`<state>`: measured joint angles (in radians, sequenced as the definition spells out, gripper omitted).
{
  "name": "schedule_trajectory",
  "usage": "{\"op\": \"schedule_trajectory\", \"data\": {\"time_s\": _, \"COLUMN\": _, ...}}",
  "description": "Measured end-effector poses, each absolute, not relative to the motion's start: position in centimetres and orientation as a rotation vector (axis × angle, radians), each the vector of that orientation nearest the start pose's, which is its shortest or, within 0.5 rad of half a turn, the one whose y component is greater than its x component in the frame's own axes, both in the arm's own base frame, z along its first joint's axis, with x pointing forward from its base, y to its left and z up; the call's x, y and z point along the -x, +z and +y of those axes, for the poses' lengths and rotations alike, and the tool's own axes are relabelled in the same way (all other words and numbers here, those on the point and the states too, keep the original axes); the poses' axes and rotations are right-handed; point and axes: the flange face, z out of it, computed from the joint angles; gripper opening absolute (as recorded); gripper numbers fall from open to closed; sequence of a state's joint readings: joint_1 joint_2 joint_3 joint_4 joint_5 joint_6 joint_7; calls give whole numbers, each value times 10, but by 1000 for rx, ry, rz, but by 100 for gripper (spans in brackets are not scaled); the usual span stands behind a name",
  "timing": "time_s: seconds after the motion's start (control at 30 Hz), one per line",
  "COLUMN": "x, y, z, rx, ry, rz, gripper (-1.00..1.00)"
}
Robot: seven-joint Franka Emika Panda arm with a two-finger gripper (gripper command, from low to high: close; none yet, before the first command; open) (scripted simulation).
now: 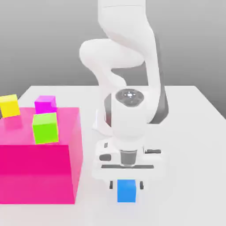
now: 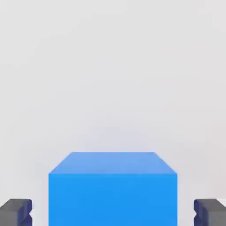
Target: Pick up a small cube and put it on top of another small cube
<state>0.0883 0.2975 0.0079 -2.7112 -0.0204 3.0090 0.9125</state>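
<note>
The gripper [image 1: 126, 185] is pointed straight down over the white table [image 1: 194, 132], its dark fingertips [image 2: 16, 212] seen flanking the matte blue cube [image 1: 126, 191] at three and nine o'clock. Whether the cube is clamped cannot be told. At nine o'clock, a glossy magenta block [image 1: 39, 167] carries yellow [image 1: 9, 106], magenta [image 1: 45, 104] and green [image 1: 45, 128] cubes.

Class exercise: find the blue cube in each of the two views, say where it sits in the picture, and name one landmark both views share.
Exterior view: blue cube low in the picture, right of the big pink block, under the gripper.
Hand view: blue cube at the bottom centre.
Shared landmark: the dark fingertips flanking the cube.
</note>
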Motion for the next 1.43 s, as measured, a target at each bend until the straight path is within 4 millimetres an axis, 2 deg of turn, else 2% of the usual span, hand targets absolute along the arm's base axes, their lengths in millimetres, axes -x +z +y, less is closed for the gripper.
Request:
{"op": "schedule_trajectory", "data": {"time_s": 0.17, "x": -390, "y": 135, "z": 40, "rx": 2896, "ry": -1, "rz": 1218, "gripper": -100}}
{"op": "schedule_trajectory", "data": {"time_s": 0.37, "x": -390, "y": 188, "z": 40, "rx": 2896, "ry": -1, "rz": 1218, "gripper": -100}}
{"op": "schedule_trajectory", "data": {"time_s": 0.4, "x": -398, "y": 201, "z": 39, "rx": 2875, "ry": -19, "rz": 1228, "gripper": -100}}
{"op": "schedule_trajectory", "data": {"time_s": 0.47, "x": -414, "y": 231, "z": 23, "rx": 2807, "ry": -46, "rz": 1295, "gripper": -100}}
{"op": "schedule_trajectory", "data": {"time_s": 0.57, "x": -432, "y": 284, "z": -9, "rx": 2688, "ry": -83, "rz": 1396, "gripper": -100}}
{"op": "schedule_trajectory", "data": {"time_s": 0.67, "x": -434, "y": 333, "z": -43, "rx": 2590, "ry": -101, "rz": 1483, "gripper": -100}}
{"op": "schedule_trajectory", "data": {"time_s": 0.77, "x": -418, "y": 373, "z": -83, "rx": 2510, "ry": -99, "rz": 1591, "gripper": -100}}
{"op": "schedule_trajectory", "data": {"time_s": 0.87, "x": -390, "y": 405, "z": -121, "rx": 2443, "ry": -88, "rz": 1714, "gripper": -100}}
{"op": "schedule_trajectory", "data": {"time_s": 1.0, "x": -339, "y": 438, "z": -165, "rx": 2353, "ry": -64, "rz": 1904, "gripper": -100}}
{"op": "schedule_trajectory", "data": {"time_s": 1.13, "x": -279, "y": 465, "z": -197, "rx": 2244, "ry": -35, "rz": 2116, "gripper": -100}}
{"op": "schedule_trajectory", "data": {"time_s": 1.2, "x": -263, "y": 451, "z": -204, "rx": 2226, "ry": -8, "rz": 2191, "gripper": -100}}
{"op": "schedule_trajectory", "data": {"time_s": 1.3, "x": -259, "y": 412, "z": -206, "rx": 2220, "ry": 0, "rz": 2213, "gripper": -100}}
{"op": "schedule_trajectory", "data": {"time_s": 1.33, "x": -258, "y": 401, "z": -206, "rx": 2220, "ry": 1, "rz": 2214, "gripper": 100}}
{"op": "schedule_trajectory", "data": {"time_s": 1.43, "x": -258, "y": 401, "z": -206, "rx": 2220, "ry": 1, "rz": 2214, "gripper": 100}}
